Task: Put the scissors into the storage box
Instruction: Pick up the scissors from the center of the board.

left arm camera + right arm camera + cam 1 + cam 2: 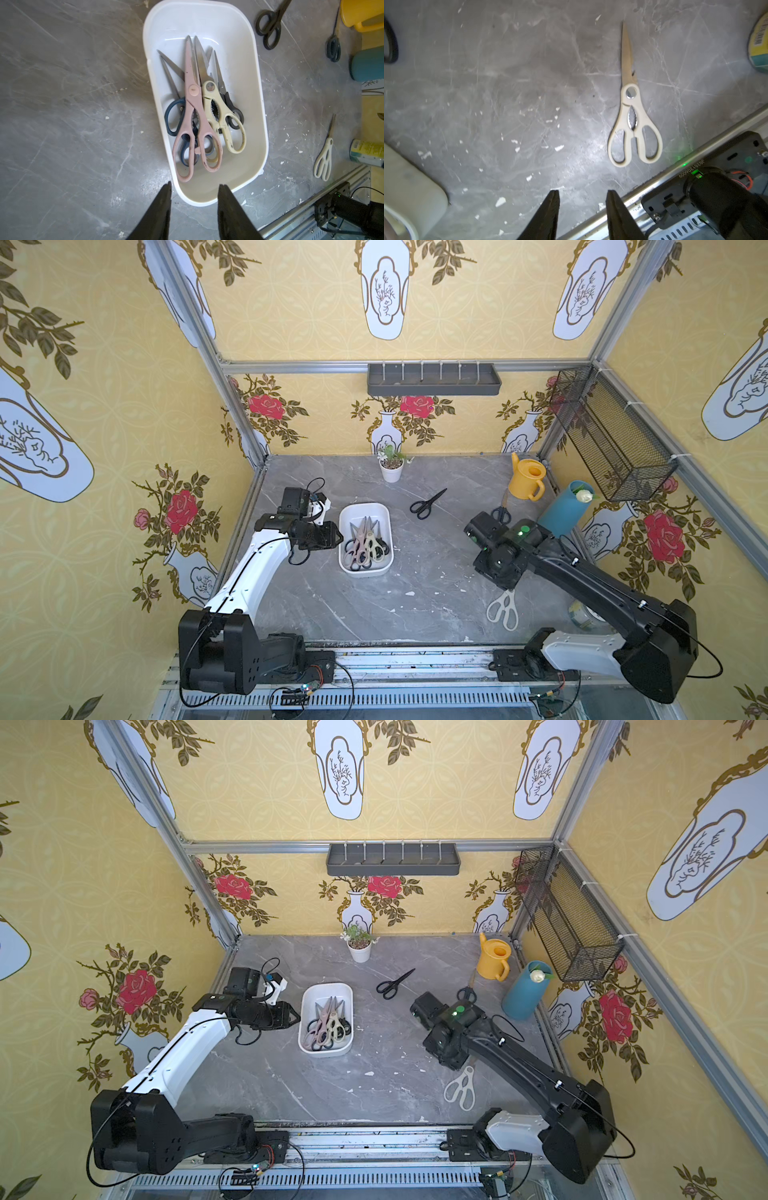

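**Jaws empty on both arms; loose cream shears look next**

Spread and empty, the left jaws hang over the near end of the storage box (197, 25), a glossy white plastic tub with rounded corners. A heap lies inside: the pale-pink pair (193, 93) on top, cream shears (220, 112) beside it, navy and black loops beneath. The right jaws, likewise parted and holding nothing, hover above the scuffed, marbled grey counter (374, 605), near loose cream-white shears (631, 116) lying flat by the front rail. A black pair (428, 504) and a dark-handled pair (501, 513) also wait outside. This looks like a fetch. Thin steel blades hug hard stone, so pinching the thicker plastic neck seems wisest.
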Available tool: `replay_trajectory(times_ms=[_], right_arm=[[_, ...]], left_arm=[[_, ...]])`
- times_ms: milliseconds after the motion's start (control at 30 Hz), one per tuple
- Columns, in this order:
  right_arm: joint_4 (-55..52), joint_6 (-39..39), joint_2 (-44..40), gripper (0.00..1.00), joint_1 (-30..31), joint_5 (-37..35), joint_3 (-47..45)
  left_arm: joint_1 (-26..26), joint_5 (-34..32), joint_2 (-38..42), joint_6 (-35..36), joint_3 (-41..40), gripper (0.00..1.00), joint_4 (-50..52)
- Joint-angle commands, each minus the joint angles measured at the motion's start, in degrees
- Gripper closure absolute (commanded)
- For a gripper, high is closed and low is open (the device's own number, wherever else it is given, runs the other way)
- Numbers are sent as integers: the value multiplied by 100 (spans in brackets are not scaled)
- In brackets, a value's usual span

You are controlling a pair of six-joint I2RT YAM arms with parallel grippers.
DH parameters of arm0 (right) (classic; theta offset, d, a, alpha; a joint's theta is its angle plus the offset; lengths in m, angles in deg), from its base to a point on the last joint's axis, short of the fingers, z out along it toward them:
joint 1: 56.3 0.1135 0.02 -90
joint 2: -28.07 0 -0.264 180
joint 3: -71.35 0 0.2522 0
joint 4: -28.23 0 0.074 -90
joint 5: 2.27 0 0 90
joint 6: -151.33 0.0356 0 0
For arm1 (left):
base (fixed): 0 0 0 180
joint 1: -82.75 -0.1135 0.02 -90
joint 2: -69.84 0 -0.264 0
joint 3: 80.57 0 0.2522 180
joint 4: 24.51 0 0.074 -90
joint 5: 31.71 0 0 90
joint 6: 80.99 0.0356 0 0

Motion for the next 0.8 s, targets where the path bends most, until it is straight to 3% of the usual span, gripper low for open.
replay_trajectory(times_ms=[0,133,267,433,767], right_arm=[[1119,-1833,423,56,-1186,253,73],[1727,-3440,1233,55,-2495,272,330],[2302,-4325,1966,55,-3294,284,635],[2714,-4949,2852,56,-3603,443,1221],[3065,-5314,3723,59,-3816,883,1879]], left_arm=[[20,-290,45,182,-85,58,43],[20,-424,80,377,-142,58,34],[-14,-661,142,578,-176,58,26],[-192,-677,118,621,-229,58,37],[-533,-583,17,617,-200,58,158]])
